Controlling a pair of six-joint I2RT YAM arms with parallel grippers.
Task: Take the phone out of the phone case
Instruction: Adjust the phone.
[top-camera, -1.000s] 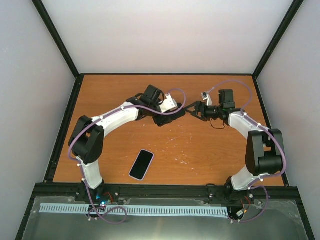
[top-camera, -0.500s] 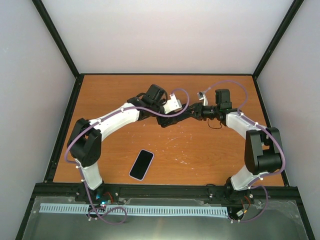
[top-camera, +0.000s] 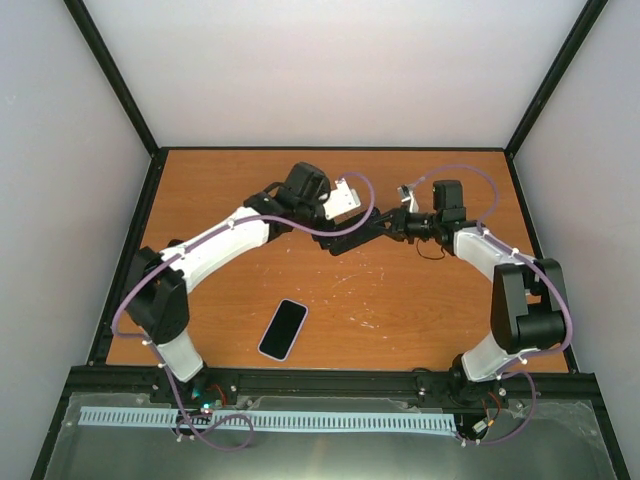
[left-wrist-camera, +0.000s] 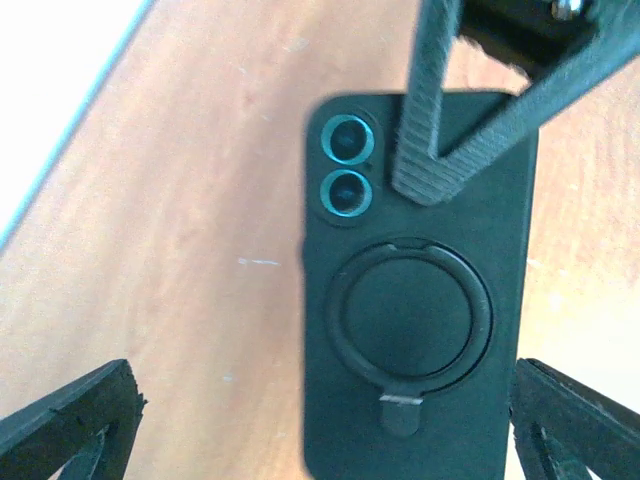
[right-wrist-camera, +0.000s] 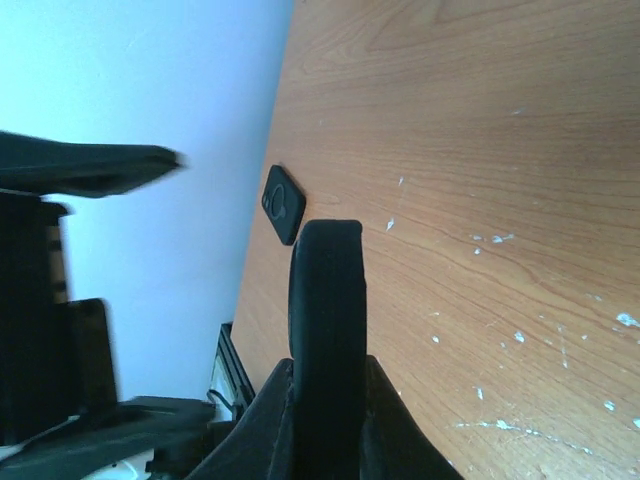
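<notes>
My right pincer (top-camera: 368, 227) now reaches mid-frame, clenches case (left-wrist-camera: 420, 300) top; left pincer (left-wrist-camera: 320, 430) released, spread wide. Handover under way.

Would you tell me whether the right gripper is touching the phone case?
Touching. The right wrist view shows the phone case edge-on, pinched between the jaws of the right gripper; the left wrist view shows one of its fingers across the case's back.

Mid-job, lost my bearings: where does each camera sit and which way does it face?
Top external: above and behind the bases, looking down on the table and phone; left arm and right arm show.
Left wrist: over the case, looking down; own jaws wide open at bottom corners.
Right wrist: low, looking along the table; own jaws shut, centre.
Shared: right jaws appear in left wrist too.
</notes>
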